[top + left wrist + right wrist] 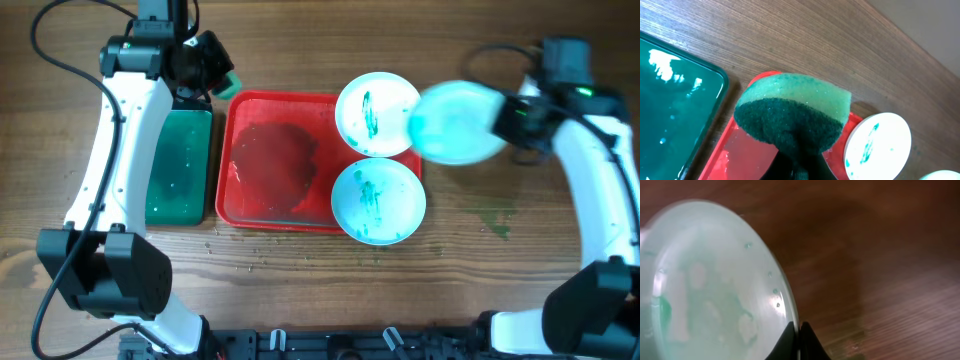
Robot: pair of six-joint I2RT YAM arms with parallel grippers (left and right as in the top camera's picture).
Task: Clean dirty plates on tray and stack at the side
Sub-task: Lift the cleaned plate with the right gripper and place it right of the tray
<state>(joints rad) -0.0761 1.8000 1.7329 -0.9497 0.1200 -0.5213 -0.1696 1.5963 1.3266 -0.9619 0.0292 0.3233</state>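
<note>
Overhead, working from the robot side outward. Front plate sits on the front-right corner of the red tray, overhanging the rim. Teal smears on its face, so not cleaned yet, I'd say. Behind it, far plate sits on the far-right corner in the same state. The tray's middle looks wet and carries no plate, probably the scrubbing spot.

Just right of the far plate, right tool pinches the held plate by its rim, tilted, up off the bench. Right wrist view shows the fingers clamped on the edge. That grip leaves the teal-tinted face free for wiping.

Dark green tray beside the red one looks to hold liquid, likely for wetting. Furthest back, left tool is closed on a green sponge over the red tray's far-left corner, well apart from the held plate. No side stack yet.
</note>
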